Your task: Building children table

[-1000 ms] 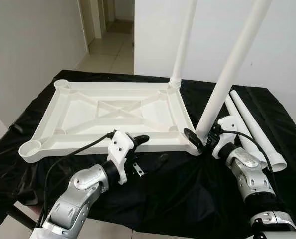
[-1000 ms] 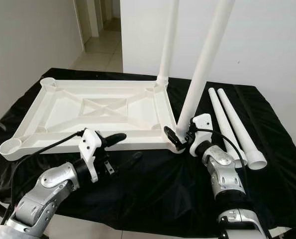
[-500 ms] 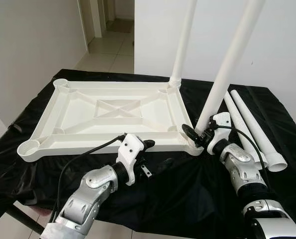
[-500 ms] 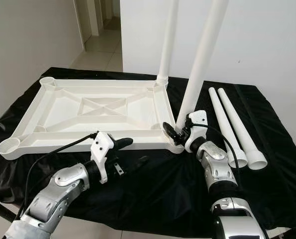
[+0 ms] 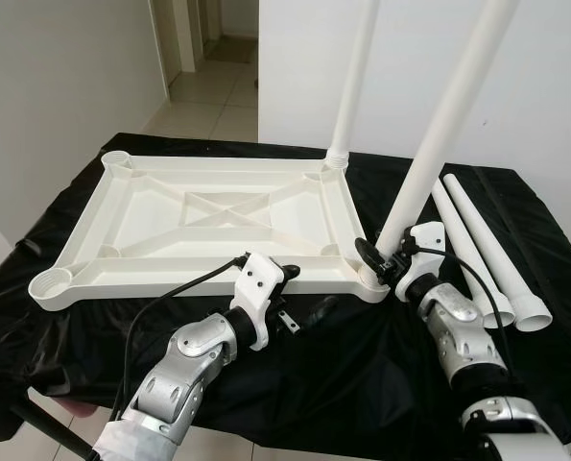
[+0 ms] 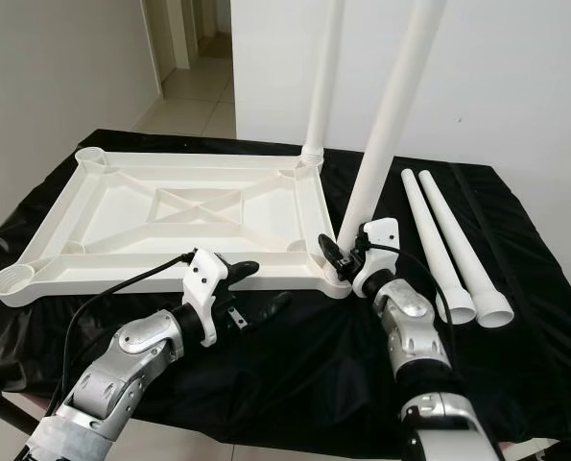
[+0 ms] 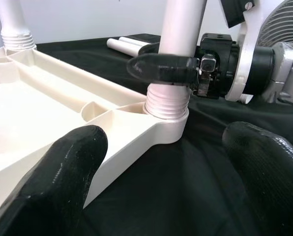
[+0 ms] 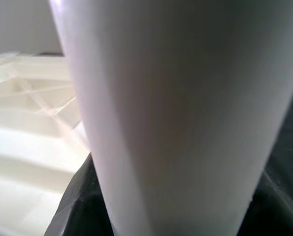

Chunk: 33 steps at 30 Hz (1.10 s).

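Table leg (image 5: 429, 163) — in right end effector (image 5: 379, 261)

Left arm: silver, bent at the elbow, reaching forward and toward the middle, with a black cable running along it to the wrist.
Left hand (image 5: 301, 294): held low, its two black fingers (image 7: 57, 182) spread wide apart and gripping nothing.
Right arm: silver, raised from the lower right, forearm angled forward and inward, a black cable looping over the wrist.
Right hand (image 5: 381, 265): its black fingers (image 7: 161, 67) closed around the base of the upright white leg (image 5: 439, 134).
Right wrist: white housing tilted up just behind the fingers.
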{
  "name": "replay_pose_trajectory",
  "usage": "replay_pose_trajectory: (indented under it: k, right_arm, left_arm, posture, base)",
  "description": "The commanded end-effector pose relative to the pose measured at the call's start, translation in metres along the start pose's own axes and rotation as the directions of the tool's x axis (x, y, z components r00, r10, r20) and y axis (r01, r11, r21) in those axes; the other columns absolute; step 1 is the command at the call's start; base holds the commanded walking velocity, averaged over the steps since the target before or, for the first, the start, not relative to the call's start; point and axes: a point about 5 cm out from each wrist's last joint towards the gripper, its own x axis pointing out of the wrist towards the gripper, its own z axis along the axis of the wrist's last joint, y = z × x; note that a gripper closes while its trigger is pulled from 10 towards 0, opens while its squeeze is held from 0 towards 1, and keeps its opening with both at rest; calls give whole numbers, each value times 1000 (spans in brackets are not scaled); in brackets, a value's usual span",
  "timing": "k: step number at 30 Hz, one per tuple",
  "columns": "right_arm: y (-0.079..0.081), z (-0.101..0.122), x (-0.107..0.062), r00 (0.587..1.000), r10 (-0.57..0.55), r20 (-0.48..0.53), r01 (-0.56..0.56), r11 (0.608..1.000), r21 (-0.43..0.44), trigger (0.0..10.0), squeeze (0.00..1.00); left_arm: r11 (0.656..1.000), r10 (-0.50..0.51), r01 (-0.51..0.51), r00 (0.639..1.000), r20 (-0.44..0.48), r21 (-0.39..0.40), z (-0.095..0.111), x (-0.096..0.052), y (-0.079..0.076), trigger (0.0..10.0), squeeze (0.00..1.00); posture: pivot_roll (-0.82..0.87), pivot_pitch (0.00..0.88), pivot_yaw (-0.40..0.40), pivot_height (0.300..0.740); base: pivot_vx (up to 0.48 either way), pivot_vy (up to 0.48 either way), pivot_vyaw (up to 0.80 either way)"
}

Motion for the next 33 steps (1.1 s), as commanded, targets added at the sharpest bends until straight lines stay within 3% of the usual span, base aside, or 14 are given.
replay_pose_trajectory:
  k: [1,3,5,9,11,16,17,24,25,26,27,28,32,33]
  right_arm:
    - [1,-22,-10,994,-56,-98,59,998,36,0,0]
    - [2,-23,-11,990,-102,-100,107,994,40,0,0]
    - [6,-25,-13,968,-223,-115,227,974,24,0,0]
    - [12,-26,-14,941,-314,-126,320,947,21,0,0]
    - [20,-26,-15,894,-426,-138,431,902,13,0,0]
    - [28,-26,-16,841,-519,-155,528,849,22,0,0]
    - [31,-25,-17,809,-566,-162,576,817,24,0,0]
    - [38,-22,-16,801,-574,-171,587,809,36,0,0]
    - [38,-22,-17,796,-579,-175,593,805,33,706,0]
    - [38,-22,-17,796,-579,-175,593,805,33,706,0]
    - [37,-21,-17,793,-584,-174,596,803,22,4863,0]
    - [38,-20,-17,796,-579,-174,592,806,23,10000,0]
    - [42,-15,-13,850,-509,-140,520,852,58,10000,0]
    - [41,-13,-13,857,-500,-125,509,859,51,10000,1000]
  left_arm:
    - [1000,25,-25,1000,-3,7,-2,2,2,10000,0]
    - [999,35,-35,999,0,4,-2,2,3,10000,0]
    - [999,44,-43,999,9,-5,-1,4,4,10000,0]
    - [999,46,-46,999,16,-7,1,5,4,10000,0]
    - [998,57,-56,998,20,-16,0,5,6,10000,0]
    - [996,80,-79,996,27,-32,0,3,7,10000,0]
    - [995,92,-91,995,31,-40,0,2,8,10000,0]
    - [989,137,-133,989,56,-69,2,3,9,10000,0]
    - [988,139,-135,989,58,-71,2,3,9,10000,0]
    - [988,139,-135,989,58,-71,2,3,9,10000,0]
    - [988,139,-135,989,58,-69,2,4,9,10000,0]
    - [988,139,-135,988,59,-69,2,4,8,10000,0]
    - [988,140,-136,988,61,-73,2,3,7,10000,0]
    - [988,141,-136,988,62,-75,2,3,7,10000,0]
  posture:
    - [19,47,-15,740]
    - [15,49,-16,740]
    - [12,50,-17,740]
    - [4,51,-20,740]
    - [-3,53,-16,740]
    - [-5,49,-17,740]
    - [-9,47,-13,740]
    - [5,30,-20,740]
    - [8,28,-20,740]
    - [8,28,-20,740]
    - [10,24,-21,740]
    - [10,24,-21,740]
    - [10,19,-21,740]
    - [10,16,-21,740]
  base:
    - [0,0,0]
    - [0,0,0]
    - [0,0,0]
    - [0,0,0]
    - [0,0,0]
    - [0,0,0]
    - [0,0,0]
    - [0,0,0]
    - [0,0,0]
    - [0,0,0]
    - [0,0,0]
    - [0,0,0]
    - [0,0,0]
    - [0,0,0]
